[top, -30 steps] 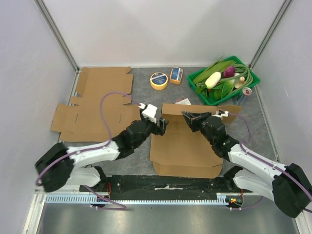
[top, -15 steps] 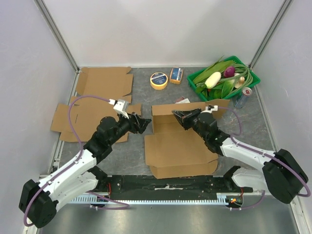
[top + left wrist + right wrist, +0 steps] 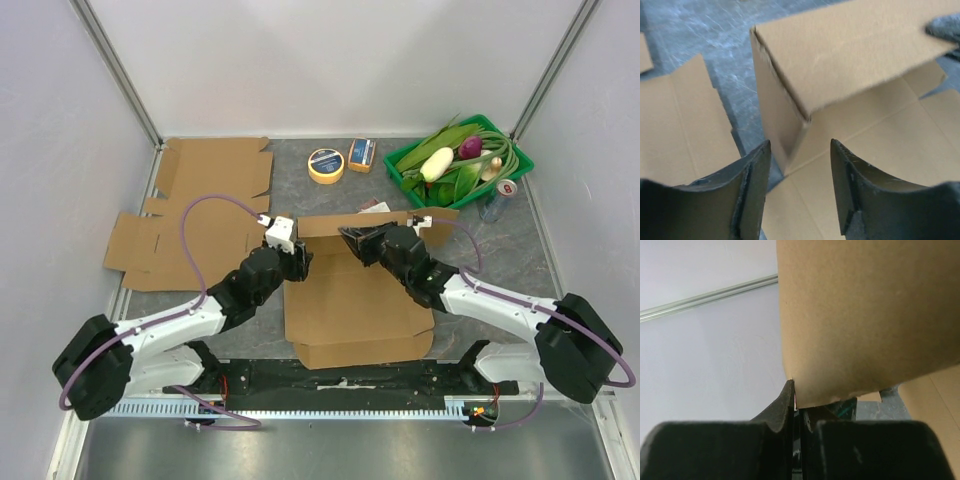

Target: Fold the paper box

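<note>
Left tool (image 3: 800, 145) spread, right tool (image 3: 795, 390) pinched closed, arms angled inward

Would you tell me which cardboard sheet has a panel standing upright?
The centre sheet: the right gripper pinches its raised far panel, while the left-hand cardboard lies flat.

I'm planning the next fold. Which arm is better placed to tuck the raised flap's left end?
Probably left: the left gripper is open at that corner, holding nothing. The right gripper is shut on the flap, holding it upright.
</note>
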`<state>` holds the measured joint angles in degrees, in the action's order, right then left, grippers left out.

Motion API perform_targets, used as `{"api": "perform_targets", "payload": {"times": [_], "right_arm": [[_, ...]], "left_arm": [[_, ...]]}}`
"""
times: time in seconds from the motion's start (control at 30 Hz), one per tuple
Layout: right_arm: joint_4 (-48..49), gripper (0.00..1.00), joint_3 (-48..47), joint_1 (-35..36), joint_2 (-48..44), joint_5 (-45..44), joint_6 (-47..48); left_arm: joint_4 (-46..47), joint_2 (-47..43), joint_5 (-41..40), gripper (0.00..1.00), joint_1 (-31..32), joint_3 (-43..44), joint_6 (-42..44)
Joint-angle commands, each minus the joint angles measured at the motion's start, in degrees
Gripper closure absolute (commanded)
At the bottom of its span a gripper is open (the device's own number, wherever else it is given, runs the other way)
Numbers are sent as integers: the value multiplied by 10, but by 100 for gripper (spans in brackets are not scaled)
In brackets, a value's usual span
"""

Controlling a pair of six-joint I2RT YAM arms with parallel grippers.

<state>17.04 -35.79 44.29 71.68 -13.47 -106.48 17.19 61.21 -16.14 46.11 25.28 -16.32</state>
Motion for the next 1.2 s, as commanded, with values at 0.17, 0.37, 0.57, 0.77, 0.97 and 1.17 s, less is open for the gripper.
{"api": "perform_targets", "payload": {"times": [0.17,0.37,0.57,0.77,0.97,1.17], "right_arm": [[-5,54,-7,17,-24,-16,84],[-253,7,-20,-20,-176,48,522],[-538,4,-161,-89,-223,19,825],[-563,10,-309,-214,-66,179,870],[-526,16,-320,-246,-8,259,839],[-480,20,-264,-314,-47,325,769]], "left_arm": [[139,66,-180,60,15,20,71],[159,70,-174,72,15,10,87],[157,51,-173,73,14,0,104],[160,40,-173,75,15,-7,113],[145,28,-170,77,14,-8,109],[128,22,-161,79,15,2,108]]}}
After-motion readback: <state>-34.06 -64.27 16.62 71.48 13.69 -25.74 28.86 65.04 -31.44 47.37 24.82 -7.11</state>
